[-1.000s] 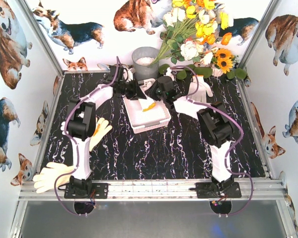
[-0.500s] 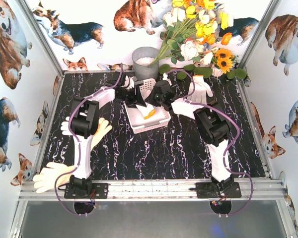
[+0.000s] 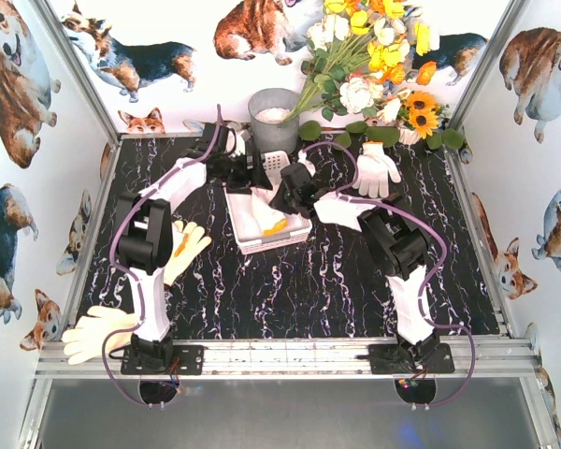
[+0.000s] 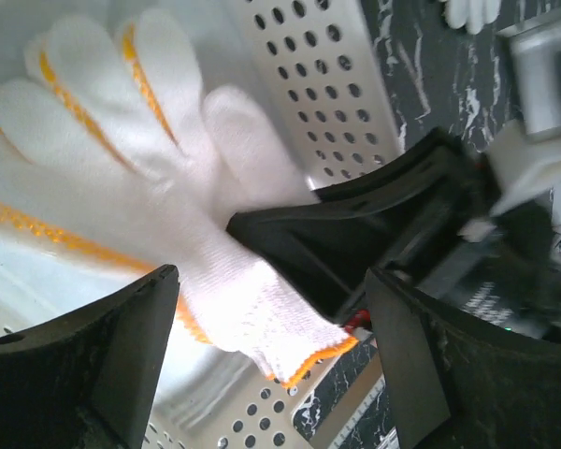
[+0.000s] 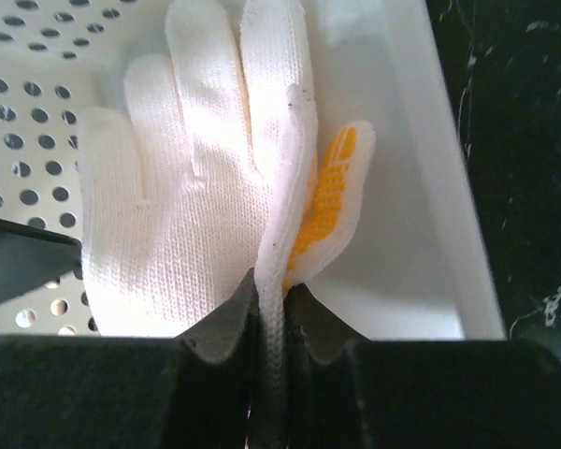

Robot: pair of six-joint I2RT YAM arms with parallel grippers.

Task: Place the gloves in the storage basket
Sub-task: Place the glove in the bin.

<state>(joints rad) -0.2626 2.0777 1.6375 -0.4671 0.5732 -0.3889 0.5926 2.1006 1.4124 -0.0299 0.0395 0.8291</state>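
one glove (image 5: 196, 206) lies in the storage basket (image 5: 421, 168), its edge pinched by the right pincer (image 5: 271, 309); the left pincer (image 4: 271, 346) gapes open above. left to do: far-right glove (image 3: 378, 169), left glove (image 3: 189, 245), near-left glove (image 3: 95, 329).

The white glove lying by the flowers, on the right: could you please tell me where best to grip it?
The glove lies flat on the table with nothing on it and no edge standing up, so probably pinch its middle from straight above.
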